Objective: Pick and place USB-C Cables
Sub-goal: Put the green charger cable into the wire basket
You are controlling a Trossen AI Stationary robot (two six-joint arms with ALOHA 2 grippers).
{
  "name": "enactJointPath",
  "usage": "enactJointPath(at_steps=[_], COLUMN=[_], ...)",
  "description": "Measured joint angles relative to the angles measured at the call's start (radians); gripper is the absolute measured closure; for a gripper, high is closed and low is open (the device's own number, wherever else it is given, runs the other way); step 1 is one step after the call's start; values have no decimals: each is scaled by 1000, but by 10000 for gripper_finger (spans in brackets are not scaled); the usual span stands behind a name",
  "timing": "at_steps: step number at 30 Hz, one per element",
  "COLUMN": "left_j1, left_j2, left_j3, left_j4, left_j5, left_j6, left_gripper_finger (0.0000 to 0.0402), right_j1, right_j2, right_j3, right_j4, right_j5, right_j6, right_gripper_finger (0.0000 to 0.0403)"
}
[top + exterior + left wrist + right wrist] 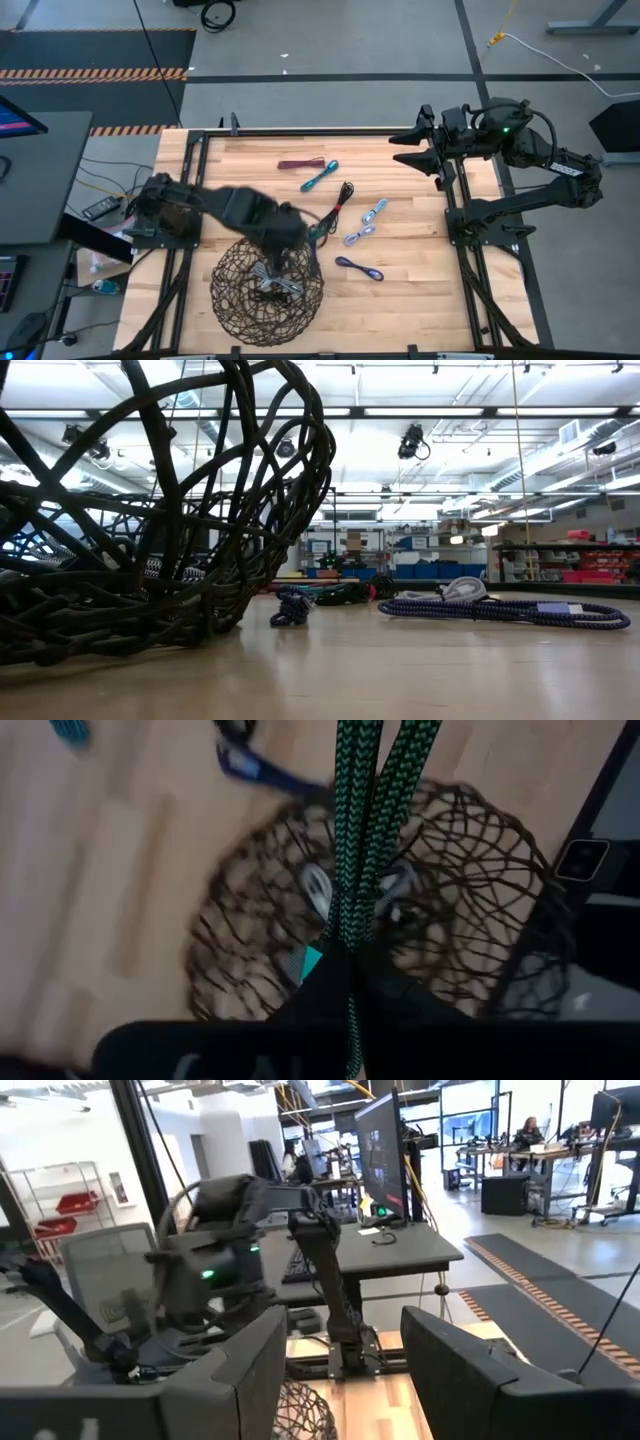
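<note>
My left gripper [290,240] is shut on a green braided USB-C cable [372,810] and points down over the far rim of the round dark wire-mesh basket [268,292], which stands near the table's front edge. Light-coloured cables [276,285] lie in the basket's bottom. On the wood lie maroon [303,163], teal [320,177], black [344,194], light blue [375,211], grey [360,235] and purple [360,269] cables. My right gripper [415,146] waits open, held high at the far right. My left gripper pinches the green cable bundle [350,930] between its two fingers, coming from above and pointing down. The doubled strands run straight away from the fingertips. The cable hangs below them, lifted clear, above the basket's opening.
The low view shows the basket's wall [150,510] close on the left and the purple cable [500,610] lying flat on the right. Dark frame rails [455,215] run along both table sides. Bare wood lies to the right of the basket.
</note>
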Motion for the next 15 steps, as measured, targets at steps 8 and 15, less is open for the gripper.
enactJointPath(at_steps=[8, 15], left_j1=[-126, -164], left_j2=[0, 2], left_j3=[-114, -251], left_j4=[115, 265], left_j5=[6, 36], left_j6=[-344, -453], left_gripper_finger=[397, 397], right_j1=[0, 0], right_j2=[0, 0], right_j3=[0, 0], right_j4=[-12, -18], right_j5=[0, 0], right_j6=[-40, -45], right_gripper_finger=[198, 198])
